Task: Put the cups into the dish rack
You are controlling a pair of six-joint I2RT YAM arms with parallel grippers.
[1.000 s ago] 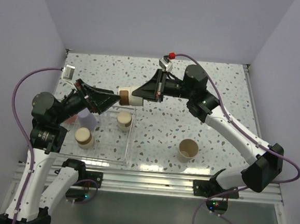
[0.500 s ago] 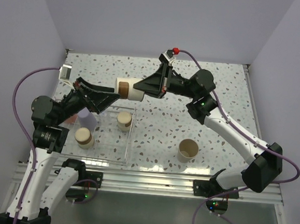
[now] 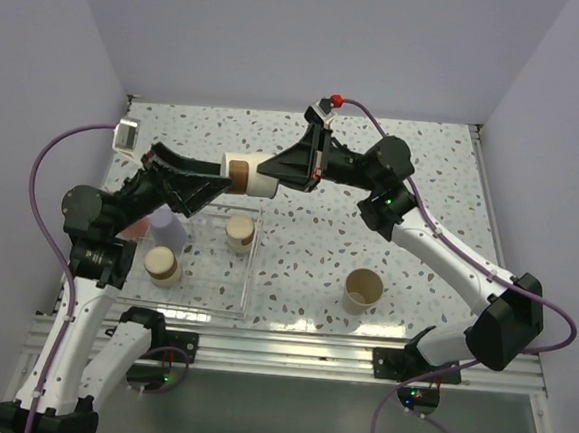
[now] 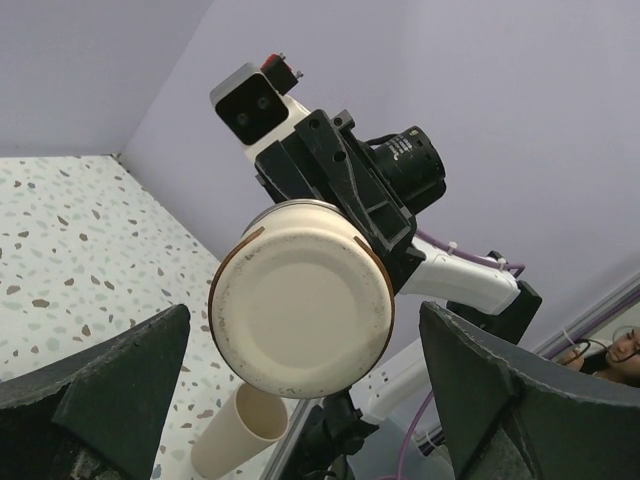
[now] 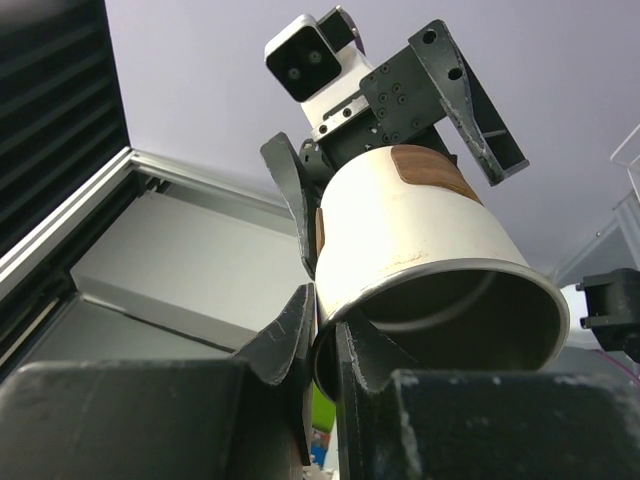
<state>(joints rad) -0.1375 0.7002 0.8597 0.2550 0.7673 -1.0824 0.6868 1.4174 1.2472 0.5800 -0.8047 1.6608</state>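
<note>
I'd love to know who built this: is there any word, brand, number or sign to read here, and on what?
No text can be read.
On the black cylinder behind the cup: tiny white marks, too small and blurred to read.
On the cup: plain, no print showing.

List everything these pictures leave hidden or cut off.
- Top view: the left arm and open left claw cover the dish rack's far-left corner and part of the lavender cup.
- Right wrist view: the banded cup's inner bottom is hidden by its own wall; the right claw pinches its rim.
- Left wrist view: the left claw's finger bases are cut off by the bottom edge.
</note>
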